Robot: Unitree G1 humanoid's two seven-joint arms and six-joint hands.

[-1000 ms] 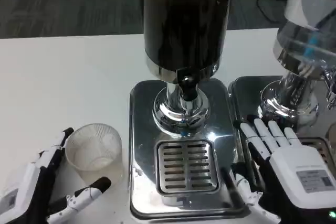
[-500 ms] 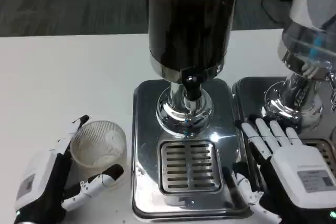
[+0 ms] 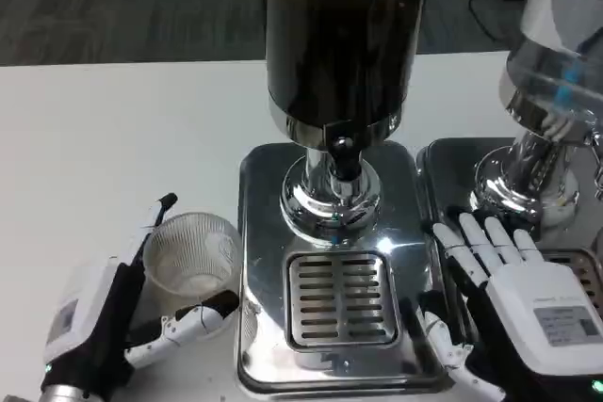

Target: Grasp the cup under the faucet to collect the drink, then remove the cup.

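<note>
I see my left hand point(image 3: 113, 313) open around the clear ribbed cup point(image 3: 191, 256), which stands upright on the white table point(image 3: 94, 138), just left of the chrome drip tray point(image 3: 273, 261). My right hand point(image 3: 513, 303) rests flat, fingers apart, beside the slotted grate point(image 3: 341, 297). The dark dispenser point(image 3: 341, 35) towers above; grey carpet lies beyond.

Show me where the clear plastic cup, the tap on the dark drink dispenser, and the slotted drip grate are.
cup point(image 3: 191, 254), head view, on its ribbed inner wall near the bottom.
tap point(image 3: 344, 151), head view, on the black spout under the tank.
drip grate point(image 3: 342, 297), head view, on the slats at its middle.
</note>
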